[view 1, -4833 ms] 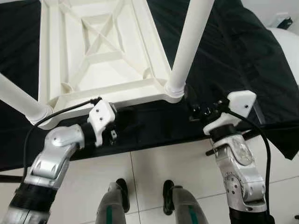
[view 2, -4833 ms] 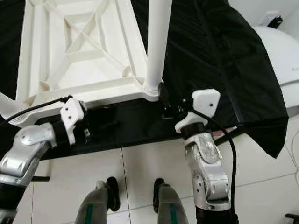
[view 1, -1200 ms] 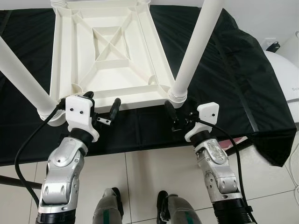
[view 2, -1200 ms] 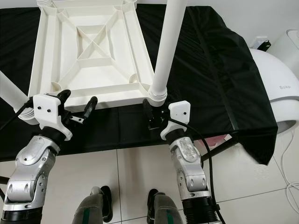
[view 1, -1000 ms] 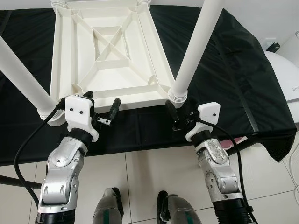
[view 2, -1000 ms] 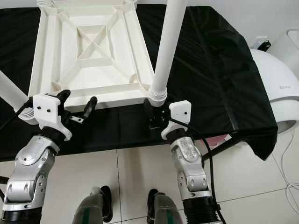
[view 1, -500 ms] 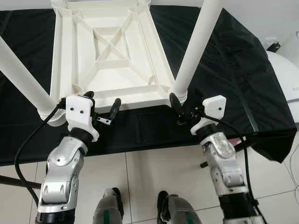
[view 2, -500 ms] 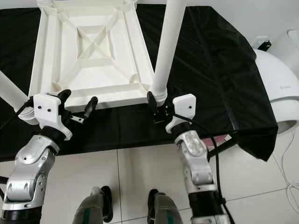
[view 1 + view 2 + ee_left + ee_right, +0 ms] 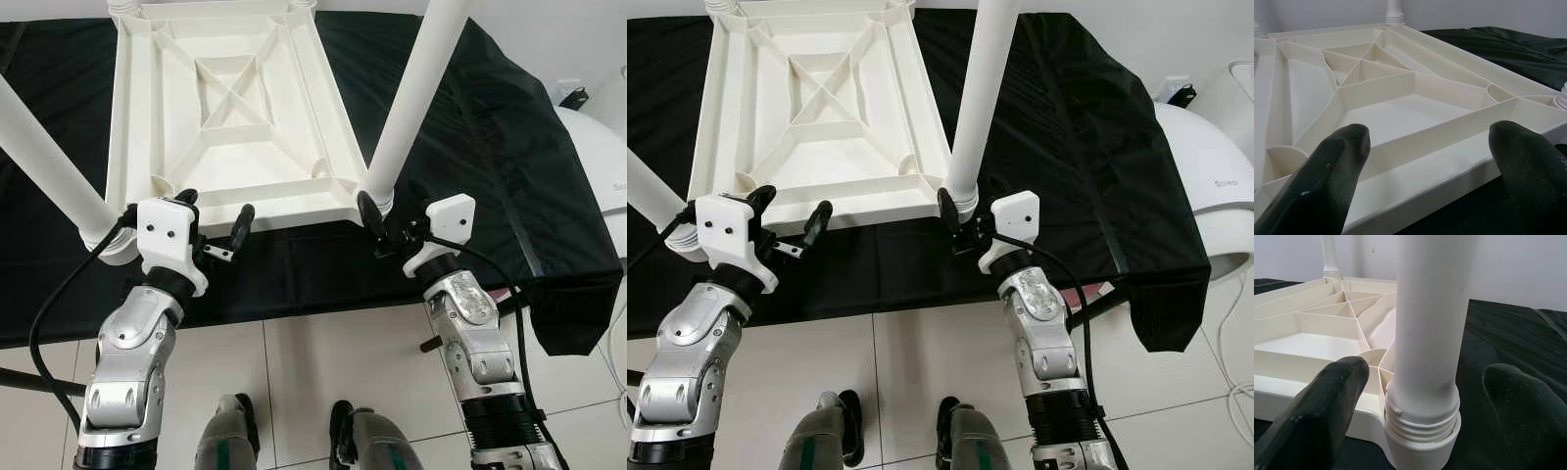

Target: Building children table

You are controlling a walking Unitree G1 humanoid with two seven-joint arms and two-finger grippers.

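Note:
A white plastic children's table (image 9: 230,117) lies upside down on a black cloth, its ribbed underside facing up. White legs stand screwed into its corners: the near right leg (image 9: 411,98), the near left leg (image 9: 49,166) and two far ones (image 9: 1394,12). My left gripper (image 9: 214,211) is open at the near rim of the tabletop, its fingers (image 9: 1332,166) apart just before that rim. My right gripper (image 9: 384,223) is open, one finger (image 9: 1327,401) on each side of the near right leg's threaded base (image 9: 1422,426), with gaps on both sides.
The black cloth (image 9: 490,147) covers a work table; its corner (image 9: 573,323) hangs off at the right. A white rounded appliance (image 9: 600,147) stands at the far right. Tiled floor and my feet (image 9: 245,431) are below. A black cable (image 9: 59,294) runs beside my left arm.
My right gripper has moved to the left, so its fingers now straddle the leg's base. The left gripper has moved up and opened wider. Since the oldest frames the camera has drawn back.

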